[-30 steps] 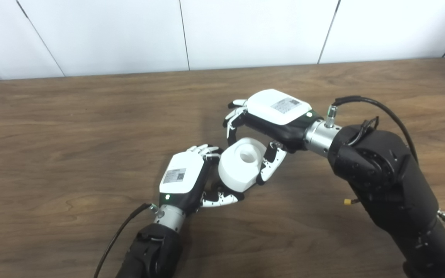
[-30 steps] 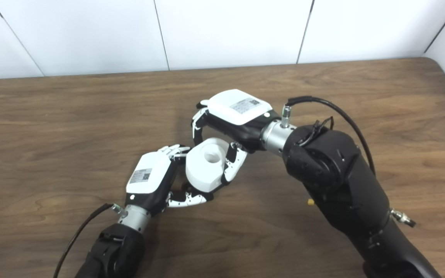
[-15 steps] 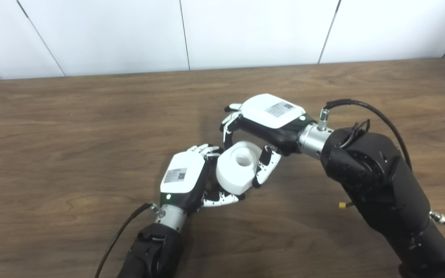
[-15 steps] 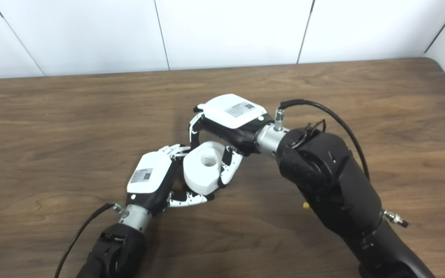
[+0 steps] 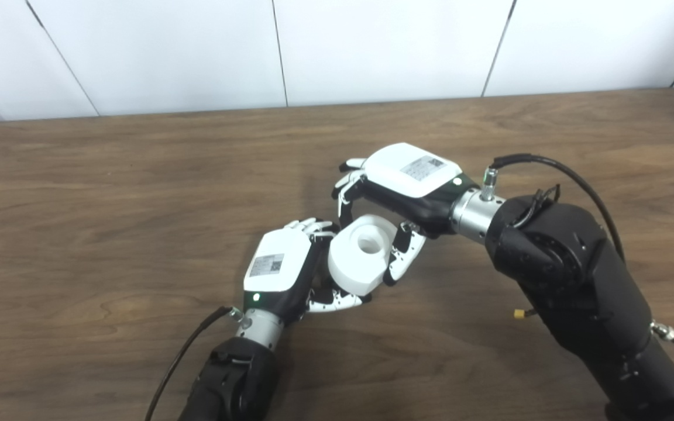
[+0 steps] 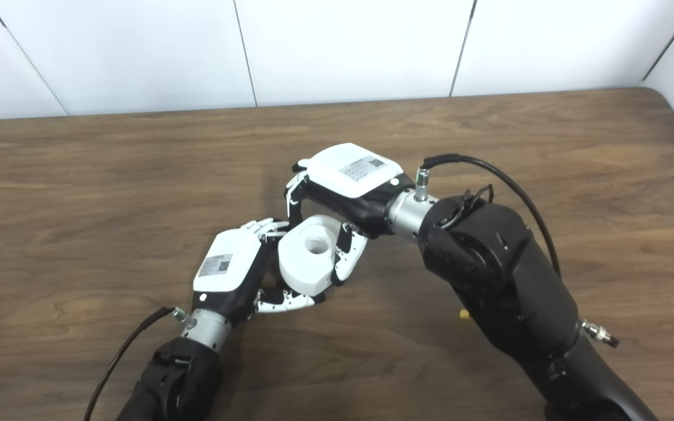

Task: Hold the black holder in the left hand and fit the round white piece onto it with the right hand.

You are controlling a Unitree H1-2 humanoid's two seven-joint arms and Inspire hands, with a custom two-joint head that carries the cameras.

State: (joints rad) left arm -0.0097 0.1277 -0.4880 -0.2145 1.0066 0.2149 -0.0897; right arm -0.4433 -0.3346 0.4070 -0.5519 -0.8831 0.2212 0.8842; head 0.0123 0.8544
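The round white piece [image 5: 360, 252], a thick disc with a hole in its top, sits mid-table between my two hands. My right hand [image 5: 402, 186] comes over it from the right and is shut on it, with fingers [image 5: 346, 196] at its far edge and the thumb [image 5: 402, 260] on its near right side. My left hand [image 5: 278, 270] is pressed against the piece's left side, its fingers curled under and around something dark. The black holder is almost wholly hidden by that hand and the white piece. The same grouping shows in the right eye view, around the white piece [image 6: 310, 252].
The wooden table [image 5: 109, 193] runs back to a white panelled wall [image 5: 196, 52]. My bulky black right forearm [image 5: 571, 275] covers the near right of the table, and a black cable [image 5: 182, 356] trails from the left wrist.
My right hand has carried the white piece a little left and closer against the left hand. It has barely moved in the last half second. The left hand has stayed put.
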